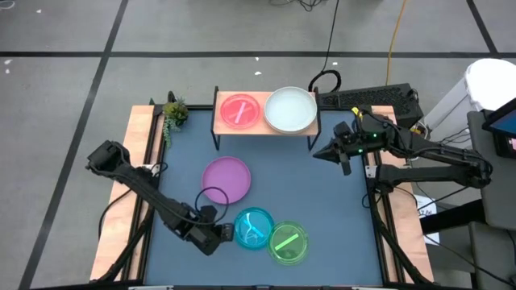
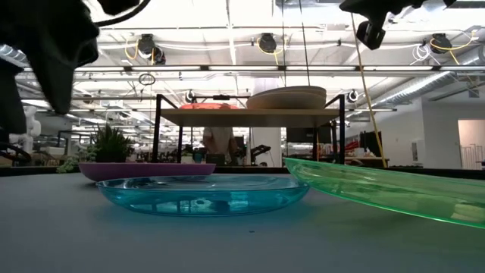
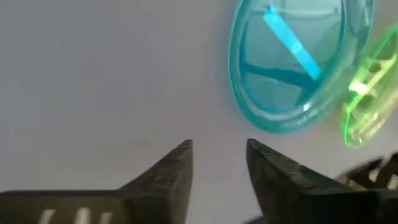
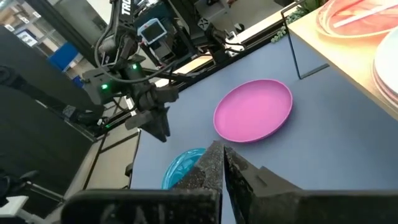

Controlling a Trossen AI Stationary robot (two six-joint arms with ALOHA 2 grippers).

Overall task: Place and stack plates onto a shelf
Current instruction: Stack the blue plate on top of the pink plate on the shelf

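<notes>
So the left gripper (image 3: 217, 163) is hovering with its jaws parted and empty near the table's front edge, just beside the blue plate (image 1: 253, 228). I'd be sliding one finger under its rim before closing, since the green plate (image 1: 289, 243) is overlapping the far side. Right gripper (image 1: 324, 153) is waiting shut beside the shelf (image 1: 262, 128).

- In the left wrist view the blue plate (image 3: 292, 62) is cut off by the picture's edge, and only a sliver of the green plate (image 3: 368, 93) shows.
- In the right wrist view the right gripper (image 4: 222, 158) hides part of the blue plate (image 4: 180, 167); the shelf (image 4: 323, 46) and its pink translucent plate (image 4: 354, 15) run off the edge.
- In the low view the green plate (image 2: 386, 186) is cropped, and the pink translucent plate (image 2: 208, 106) is only a thin strip.
</notes>
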